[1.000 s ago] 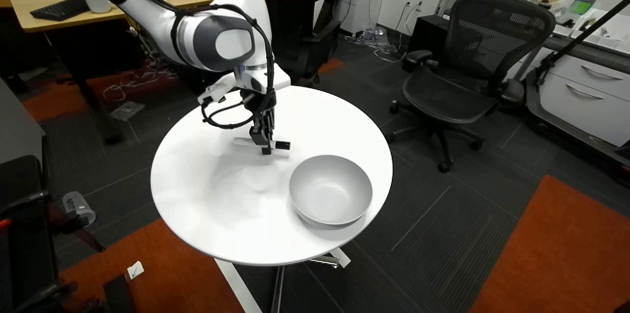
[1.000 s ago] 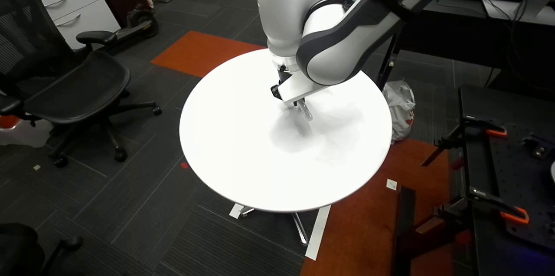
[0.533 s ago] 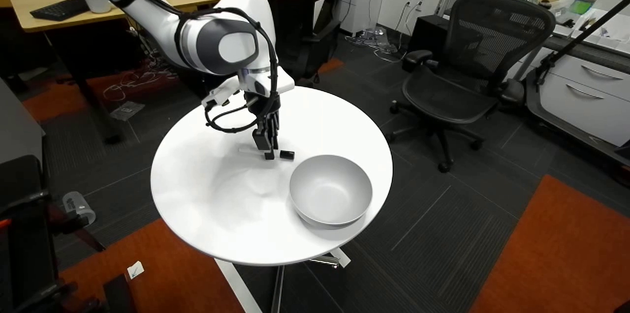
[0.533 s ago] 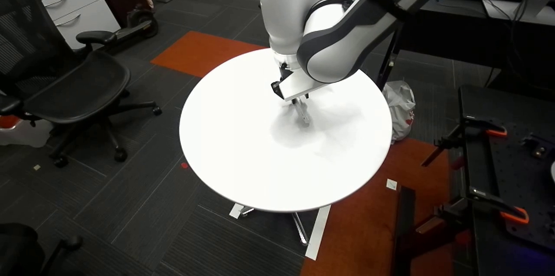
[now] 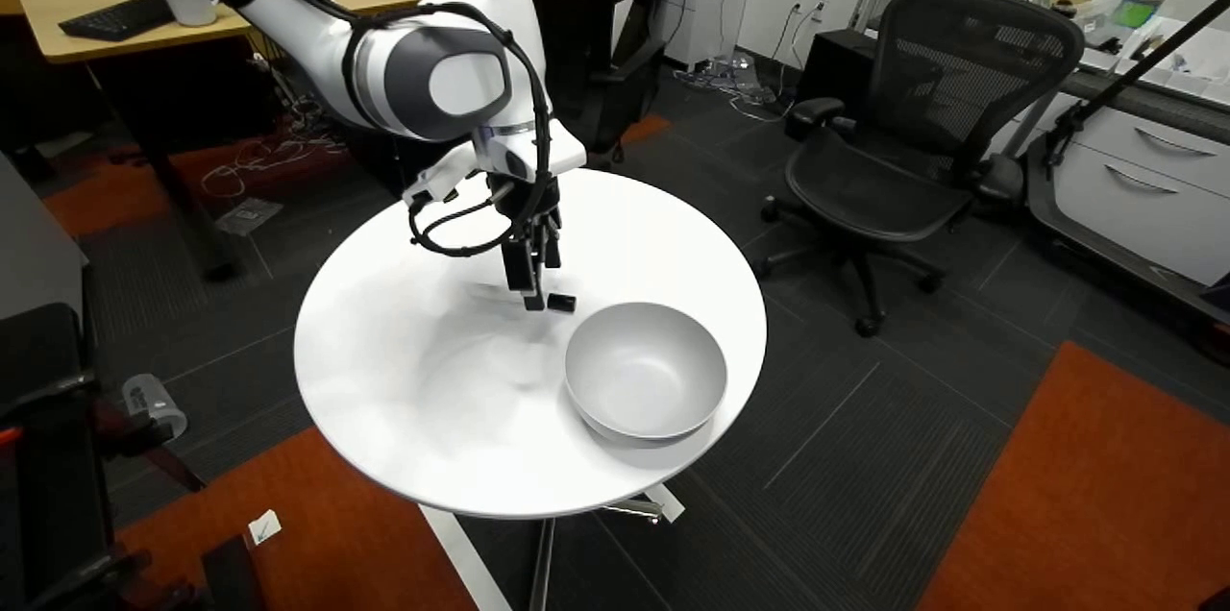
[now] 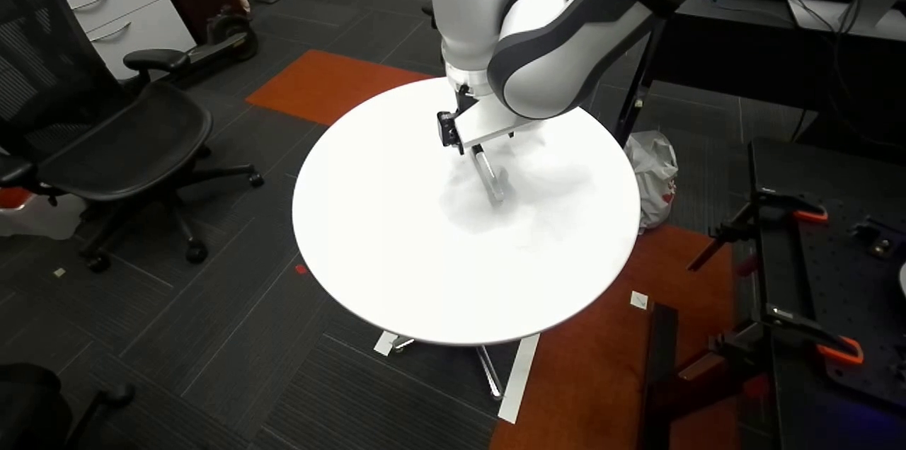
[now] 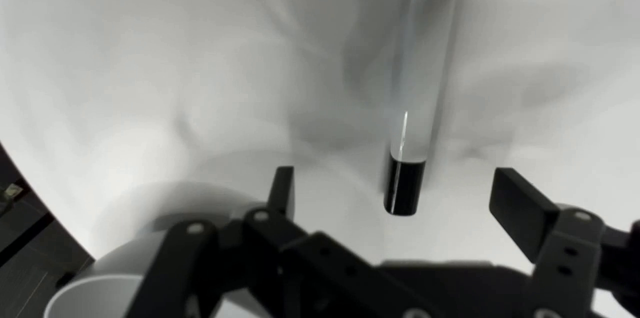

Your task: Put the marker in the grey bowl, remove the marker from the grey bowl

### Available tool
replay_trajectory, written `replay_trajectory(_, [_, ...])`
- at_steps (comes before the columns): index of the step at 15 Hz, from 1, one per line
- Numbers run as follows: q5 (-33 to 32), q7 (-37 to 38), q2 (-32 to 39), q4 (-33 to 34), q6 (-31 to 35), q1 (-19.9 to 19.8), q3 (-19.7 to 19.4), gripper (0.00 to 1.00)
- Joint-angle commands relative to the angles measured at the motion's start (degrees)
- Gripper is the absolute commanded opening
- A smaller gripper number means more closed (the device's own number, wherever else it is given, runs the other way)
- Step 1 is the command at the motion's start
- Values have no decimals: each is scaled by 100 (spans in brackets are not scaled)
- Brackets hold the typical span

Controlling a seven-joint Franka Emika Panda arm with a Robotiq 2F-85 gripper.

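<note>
The marker [image 7: 406,185], pale and see-through along its body with a black end, lies on the white table [image 5: 384,380]. In an exterior view the black end of the marker [image 5: 561,303] shows beside a fingertip; in another exterior view its pale body [image 6: 487,172] sticks out from under the arm. My gripper [image 7: 395,178] is open above it, one finger on either side, touching neither flank. The grey bowl [image 5: 646,371] stands upright with nothing in it, close to the marker's black end. Its rim edges into the wrist view at bottom left, the grey bowl [image 7: 100,298] partly covered by a finger.
A black mesh chair [image 5: 922,121] stands on the floor beyond the round table. On another side is a black bench [image 6: 835,259] with orange-handled clamps. The arm hides the bowl in an exterior view [image 6: 481,124].
The marker was held in the shut gripper, was lowered onto the table and let go. The jaws have spread wide, and the arm has risen slightly. The bowl has stayed put.
</note>
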Motion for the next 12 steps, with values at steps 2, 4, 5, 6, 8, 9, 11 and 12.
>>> replay_trajectory(2, [4, -86, -681, -596, 187, 60, -123, 100])
replay_trajectory(4, [-11, -141, -903, -765, 242, 33, -104, 100])
replay_trajectory(5, [-16, -167, -1000, -833, 254, 20, -87, 100])
replay_trajectory(6, [-11, -178, -1082, -898, 268, 6, -71, 100])
replay_trajectory(8, [31, -246, -1227, -1016, 307, -49, -4, 100])
replay_trajectory(9, [7, -94, -879, -612, 79, -3, -63, 100])
replay_trajectory(11, [5, -106, -908, -632, 81, -6, -61, 100])
replay_trajectory(12, [7, -107, -886, -624, 81, -4, -62, 100])
